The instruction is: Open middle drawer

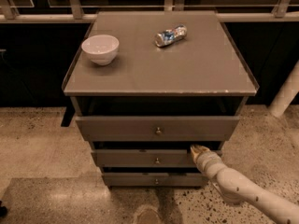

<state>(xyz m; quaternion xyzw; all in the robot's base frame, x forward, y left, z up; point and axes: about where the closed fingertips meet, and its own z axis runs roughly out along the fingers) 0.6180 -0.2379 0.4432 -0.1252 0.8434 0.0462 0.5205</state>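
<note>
A grey cabinet has three drawer fronts stacked under its top. The middle drawer [140, 158] is the medium-sized front, with a small round metal knob [157, 161] at its centre. The wide top drawer [117, 127] sits above it and the slim bottom drawer [135, 179] below. My gripper [198, 150] reaches in from the lower right on a white arm. Its tip is at the top right edge of the middle drawer front, to the right of the knob.
On the cabinet top [187, 69] stand a white bowl [100, 48] at the left and a crushed can or bottle [170, 35] at the back. A dark railing and wall run behind. A white post [286, 94] stands at the right. Speckled floor surrounds the cabinet.
</note>
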